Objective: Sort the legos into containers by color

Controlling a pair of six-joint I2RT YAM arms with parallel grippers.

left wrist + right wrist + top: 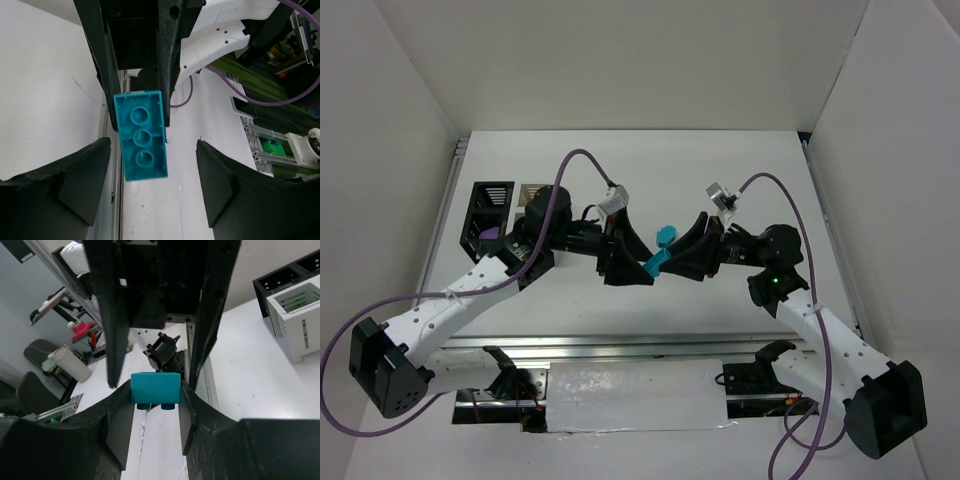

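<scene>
A teal lego (666, 237) hangs in mid-air over the middle of the table, with my right gripper (155, 392) shut on its sides. In the left wrist view the same lego (141, 137) shows its hollow underside. My left gripper (153, 150) is open, one finger on each side of the lego and apart from it. In the top view the two grippers meet tip to tip, the left gripper (642, 264) facing the right gripper (670, 256). The black container (490, 205) at the far left holds a purple lego (490, 234). The white container (532, 191) beside it is partly hidden by my left arm.
In the right wrist view the black container (280, 282) and the white container (297, 322) stand side by side at the upper right. White walls close in the table on three sides. A metal rail (620, 345) runs along the near edge.
</scene>
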